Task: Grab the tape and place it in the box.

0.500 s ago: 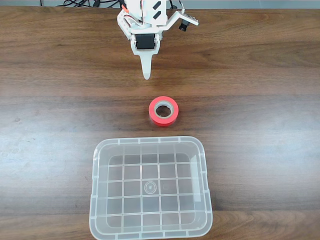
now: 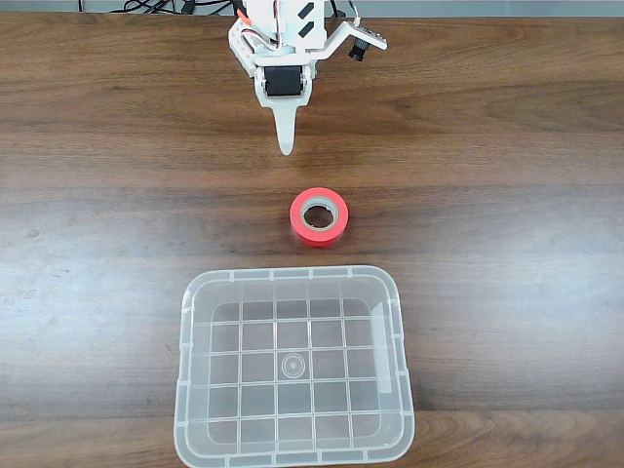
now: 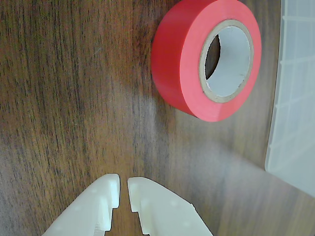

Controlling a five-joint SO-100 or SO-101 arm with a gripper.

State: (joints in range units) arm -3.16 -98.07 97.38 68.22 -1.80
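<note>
On my fixed view the gripper (image 2: 286,146) hangs at the top centre of the frame, its white tip pointing down the picture at the tape (image 2: 319,216), which lies flat on the wooden table (image 2: 507,195) in the middle, apart from the tip. The box (image 2: 292,366) fills the lower centre, just below the roll and not touching it.

From there I see one slim point, so the fingers read as a single piece. My wrist view separates them: two white fingers (image 3: 150,201) at the bottom edge, nearly together with a thin slit between, gripping nothing. It also shows the tape (image 3: 179,59) at the upper right, tan core facing the lens, and a strip of the box rim (image 3: 295,98) cut off by the right edge.
</note>
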